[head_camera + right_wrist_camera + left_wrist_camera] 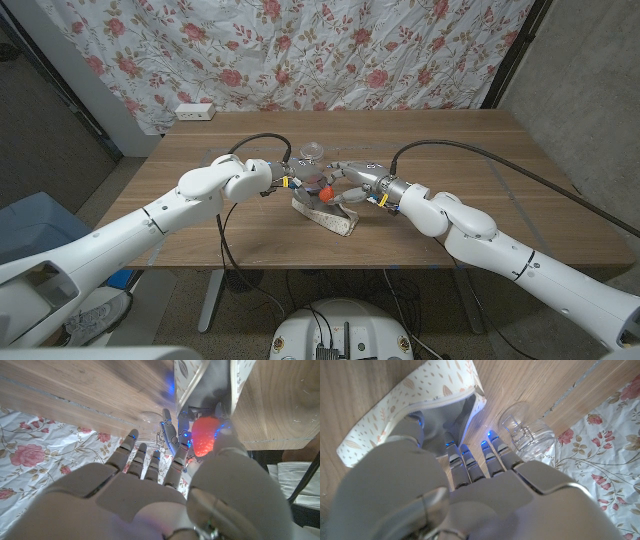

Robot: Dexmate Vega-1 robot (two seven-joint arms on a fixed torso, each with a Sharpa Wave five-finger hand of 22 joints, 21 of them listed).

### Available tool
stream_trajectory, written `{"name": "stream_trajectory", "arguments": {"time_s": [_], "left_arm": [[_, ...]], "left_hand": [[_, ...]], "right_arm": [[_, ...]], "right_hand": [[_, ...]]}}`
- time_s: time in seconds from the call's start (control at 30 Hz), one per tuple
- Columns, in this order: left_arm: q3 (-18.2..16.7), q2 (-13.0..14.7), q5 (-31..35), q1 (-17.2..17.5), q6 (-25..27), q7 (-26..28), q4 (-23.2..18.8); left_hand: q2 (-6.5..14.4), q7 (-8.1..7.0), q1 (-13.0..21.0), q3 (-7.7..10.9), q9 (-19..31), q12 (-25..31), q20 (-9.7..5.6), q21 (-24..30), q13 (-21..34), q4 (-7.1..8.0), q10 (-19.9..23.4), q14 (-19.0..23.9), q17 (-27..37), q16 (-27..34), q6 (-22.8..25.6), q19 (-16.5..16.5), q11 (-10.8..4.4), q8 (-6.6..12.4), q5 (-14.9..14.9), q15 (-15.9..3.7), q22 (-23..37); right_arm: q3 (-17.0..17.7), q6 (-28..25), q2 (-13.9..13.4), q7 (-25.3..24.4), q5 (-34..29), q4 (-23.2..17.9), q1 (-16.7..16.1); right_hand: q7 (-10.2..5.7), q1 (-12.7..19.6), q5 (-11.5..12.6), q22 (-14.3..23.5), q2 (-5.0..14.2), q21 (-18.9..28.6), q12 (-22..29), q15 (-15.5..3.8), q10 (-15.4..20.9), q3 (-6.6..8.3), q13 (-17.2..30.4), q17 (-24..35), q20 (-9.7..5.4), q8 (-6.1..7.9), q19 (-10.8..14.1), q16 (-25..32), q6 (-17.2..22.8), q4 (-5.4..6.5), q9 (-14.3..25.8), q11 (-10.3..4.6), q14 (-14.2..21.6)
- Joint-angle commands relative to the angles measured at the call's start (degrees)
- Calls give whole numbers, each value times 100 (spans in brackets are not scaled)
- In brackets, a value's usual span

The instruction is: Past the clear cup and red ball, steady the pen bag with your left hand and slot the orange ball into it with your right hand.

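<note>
At the table's (480, 215) centre lies the pen bag (328, 216), its open mouth held by the left hand (283, 181) from nine o'clock. The right hand (352, 183) (coming from three o'clock) pinches the orange ball (325, 190) at that mouth. The clear cup (313, 153) stands just beyond, at twelve.

This looks like a makeshift robot test room, not a home or a shop. A wooden tabletop (480, 190) stands in the middle on a metal leg frame (212, 298). Behind the tabletop hangs a flowered cloth (300, 50) as a backdrop, held by dark stands (520, 50) at its sides. A white power strip (195, 111) sits at the foot of the cloth, on the tabletop's far left corner. Bare grey walls (590, 80) flank the cloth. Black cables (520, 165) trail across the tabletop, and the floor under it is grey carpet (255, 315).
</note>
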Motion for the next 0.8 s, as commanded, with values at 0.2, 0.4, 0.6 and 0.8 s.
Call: {"name": "stream_trajectory", "arguments": {"time_s": [0.2, 0.4, 0.6, 0.8], "left_arm": [[40, -30, -16, -41, -4, 16, 57], [43, -21, -23, -56, -20, 1, 57], [48, -20, -6, -63, -17, -8, 46], [41, -12, 8, -44, 7, -11, 13]], "left_hand": [[27, -12, -41, -9, 10, 53, 34, 27, 13, 7, 32, 17, 9, 25, 45, 3, 26, 17, 38, -567, 9], [33, -11, -47, -13, 10, 53, 38, 26, 13, 8, 32, 14, 9, 23, 45, 1, 24, 17, 38, -566, 9], [38, -13, -51, -19, 10, 54, 32, 26, 13, 7, 37, 11, 9, 21, 46, 1, 16, 17, 39, -566, 9], [41, -11, -58, -26, 10, 52, 32, 27, 13, 6, 33, 14, 9, 22, 44, 3, 37, 16, 39, -565, 9]], "right_arm": [[-66, -99, 12, 196, 133, 22, 106], [-62, -111, -11, 214, 175, 11, 111], [-45, -84, -59, 223, 227, 1, 106], [-4, -61, -140, 230, 274, -32, 77]], "right_hand": [[71, -39, 50, 21, -133, -9, -34, 70, -108, -58, 23, -10, 20, -116, -27, -48, -225, 10, -40, 92, -57], [139, -84, 81, 23, -199, -17, -42, 96, -180, -98, 26, -11, 54, -228, -68, -74, -453, 42, -73, 100, -94], [181, -124, 101, 23, -248, -22, -48, 132, -241, -128, 28, -14, 89, -300, -99, -98, -596, 59, -91, 140, -130], [260, -235, 134, 25, -315, -24, -57, 181, -336, -188, 32, -10, 102, -415, -140, -130, -827, 105, -110, 195, -189]]}}
